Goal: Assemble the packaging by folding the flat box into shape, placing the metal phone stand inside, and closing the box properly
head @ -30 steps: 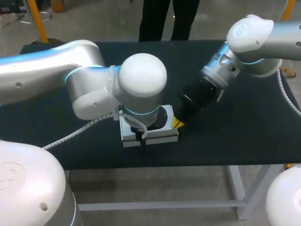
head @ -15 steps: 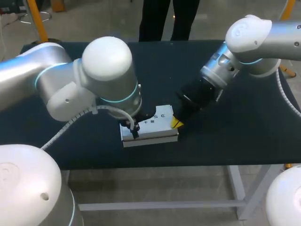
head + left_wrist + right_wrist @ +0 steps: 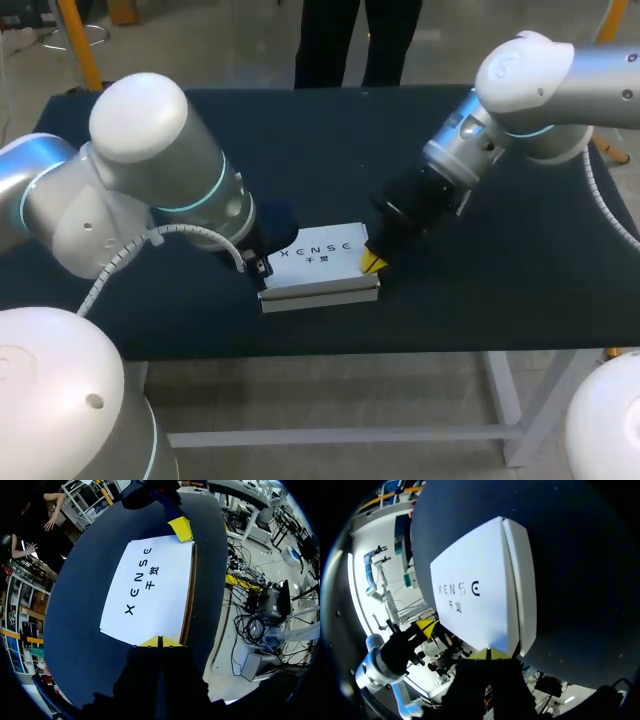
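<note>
Dark desk [image 3: 330,140], closed white box [image 3: 318,262] at lower centre.
Left jaws and right jaws, each pressed together, sit at its opposite ends.

left hand [image 3: 160,641] | pulled back to box [image 3: 320,255] left end | top uncovered

white box [image 3: 318,262], black lettering across its lid, two smaller characters beneath
</note>
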